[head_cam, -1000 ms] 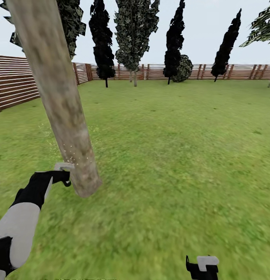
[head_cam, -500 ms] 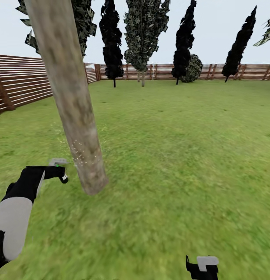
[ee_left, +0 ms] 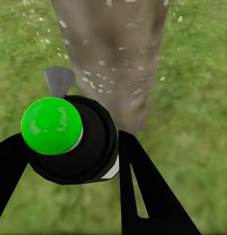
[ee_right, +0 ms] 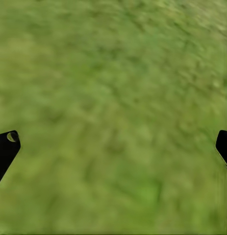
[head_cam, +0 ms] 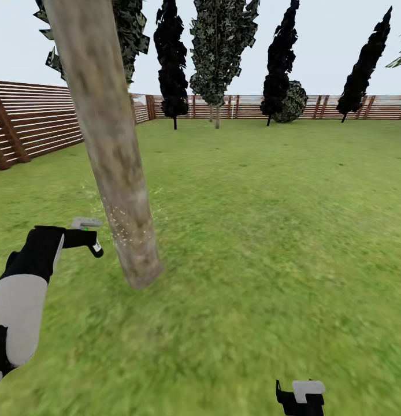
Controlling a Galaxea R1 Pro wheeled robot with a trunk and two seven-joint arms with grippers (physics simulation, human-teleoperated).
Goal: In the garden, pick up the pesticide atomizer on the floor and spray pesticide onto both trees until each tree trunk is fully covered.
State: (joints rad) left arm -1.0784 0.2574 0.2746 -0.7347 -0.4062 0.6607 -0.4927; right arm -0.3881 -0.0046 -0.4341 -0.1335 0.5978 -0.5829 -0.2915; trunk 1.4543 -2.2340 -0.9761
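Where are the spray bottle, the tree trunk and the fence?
spray bottle (ee_left: pixel 69 139), left wrist view, its black top.
tree trunk (head_cam: pixel 111 150), head view, mid-trunk bark.
fence (head_cam: pixel 39 124), head view, slats at the left side.

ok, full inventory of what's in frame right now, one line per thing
tree trunk: 1, pale grey-brown, mottled, near left, leaning in the head view
spray specks: many, whitish, on and around the lower trunk
pesticide atomizer: 1, black top with a green spot, grey nozzle toward the trunk, between the left tool's fingers
lawn: 1, green, all around
fence: 1, brown slats, left and far edge
dark trees: 3, black foliage, along the far fence
leafy tree: 1, dark green, far centre
shrub: 1, dark, round, by the far fence
left tool: 1, black, shut on the atomizer beside the trunk
right tool: 1, black, low right, open over grass
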